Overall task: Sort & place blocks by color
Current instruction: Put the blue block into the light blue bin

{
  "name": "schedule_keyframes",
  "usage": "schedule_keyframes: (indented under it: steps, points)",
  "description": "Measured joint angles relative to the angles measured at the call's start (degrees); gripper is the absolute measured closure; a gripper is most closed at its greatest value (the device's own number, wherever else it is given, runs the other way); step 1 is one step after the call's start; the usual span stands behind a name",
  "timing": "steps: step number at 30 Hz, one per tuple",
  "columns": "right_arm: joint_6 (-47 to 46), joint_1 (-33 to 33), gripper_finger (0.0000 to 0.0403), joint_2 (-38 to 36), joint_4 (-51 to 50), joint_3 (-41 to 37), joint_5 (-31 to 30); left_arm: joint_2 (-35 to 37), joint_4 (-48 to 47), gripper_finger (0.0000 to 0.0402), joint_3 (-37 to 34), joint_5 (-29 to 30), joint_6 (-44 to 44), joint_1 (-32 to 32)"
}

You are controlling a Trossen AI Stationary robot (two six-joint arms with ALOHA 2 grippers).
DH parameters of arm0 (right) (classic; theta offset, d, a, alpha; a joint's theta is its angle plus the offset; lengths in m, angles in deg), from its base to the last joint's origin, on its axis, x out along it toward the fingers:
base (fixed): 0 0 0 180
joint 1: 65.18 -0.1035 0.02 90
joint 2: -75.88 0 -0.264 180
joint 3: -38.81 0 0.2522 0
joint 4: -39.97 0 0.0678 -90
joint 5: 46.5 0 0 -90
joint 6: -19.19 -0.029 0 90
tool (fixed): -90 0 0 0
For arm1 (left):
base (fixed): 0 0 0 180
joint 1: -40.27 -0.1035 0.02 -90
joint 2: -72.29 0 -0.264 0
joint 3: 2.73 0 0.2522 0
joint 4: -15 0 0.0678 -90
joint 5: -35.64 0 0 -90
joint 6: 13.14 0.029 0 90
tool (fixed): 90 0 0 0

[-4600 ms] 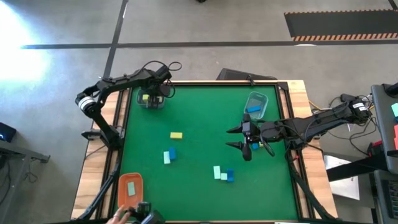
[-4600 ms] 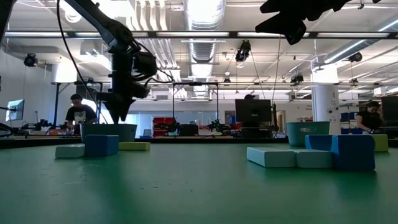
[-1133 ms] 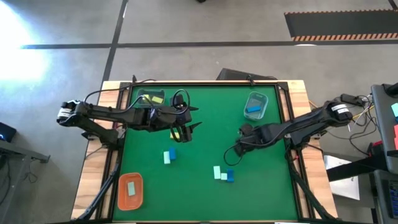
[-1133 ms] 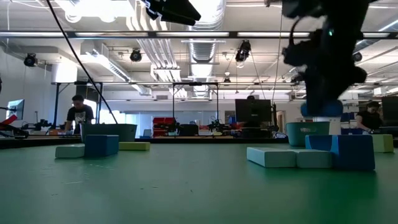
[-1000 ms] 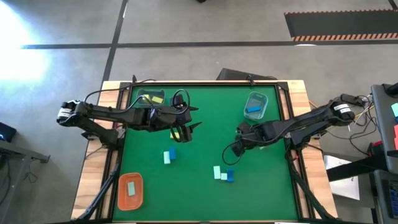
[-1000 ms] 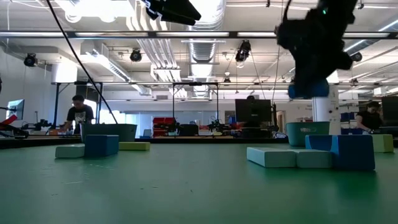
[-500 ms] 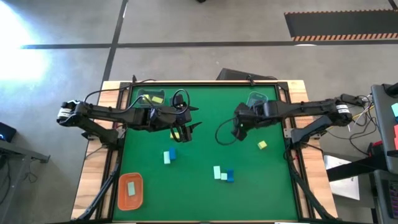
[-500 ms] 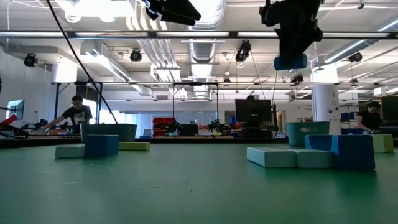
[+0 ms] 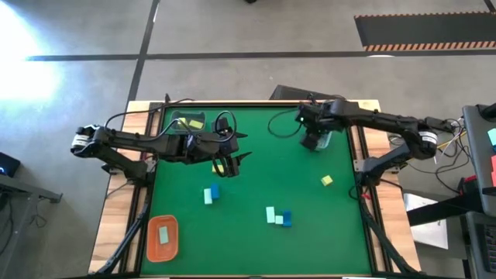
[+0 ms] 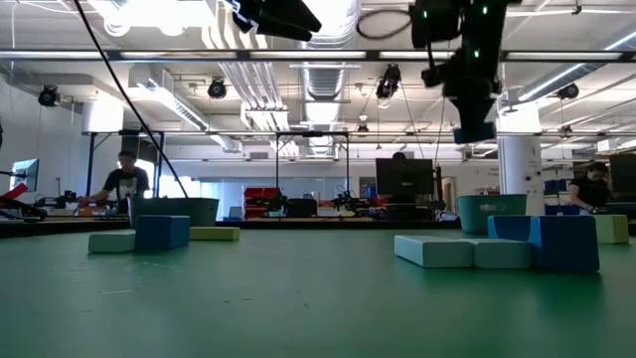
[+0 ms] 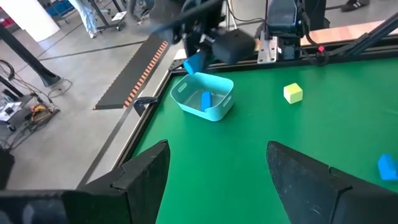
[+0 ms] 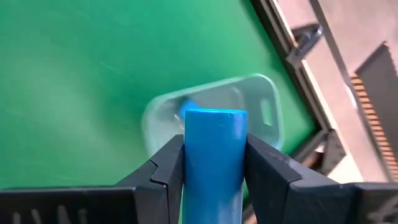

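My right gripper [image 9: 312, 140] is shut on a blue block [image 12: 214, 155] and hangs above the grey-blue tray [image 11: 204, 99] at the table's far right. Another blue block [image 11: 206, 99] lies in that tray. In the low view the held block [image 10: 474, 132] is well above the tray [image 10: 492, 212]. My left gripper [image 9: 235, 160] stands open in mid-air over a yellow brick [image 9: 222, 167] near the table's middle, touching nothing. A yellow cube [image 9: 327, 180] rests on the cloth at the right. My right gripper pinches the blue block by two opposite sides [image 12: 186, 158] between its two fingers. The fingers come from above and point steeply down. The block is lifted clear and hangs over the tray's opening.
A blue and a mint block [image 9: 211, 194] lie left of centre, and a mint and blue group [image 9: 279, 217] lies nearer the front. An orange tray [image 9: 163, 236] holding a mint block sits at the near left, and a tray with yellow blocks [image 9: 188, 122] at the far left.
My right gripper has carried the blue block from the table's middle right toward the far edge, rolling its wrist. It now hangs over the far-right tray. The yellow cube that its arm covered now shows.
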Motion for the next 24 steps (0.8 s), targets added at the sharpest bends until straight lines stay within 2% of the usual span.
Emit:
schedule_keyframes:
  steps: [5,10,18,24]
  points:
    - [8.02,9.16,0.0274,0.0,8.71,-7.76,0.03,0.0,-0.11,0.0151,0.0,0.0,-0.12,0.0]
    - [12.62,14.43,0.0272,0.0,19.99,-14.98,0.23,0.0,-0.02,0.0151,0.0,0.0,-0.17,0.0]
    - [14.51,15.37,0.0265,0.0,22.32,-18.76,0.34,-0.12,0.08,0.0151,0.0,0.0,-0.26,0.0]
    - [13.85,15.39,0.0235,0.0,23.52,-19.27,0.09,-0.24,-0.08,0.0151,0.0,-0.02,-3.13,0.0]
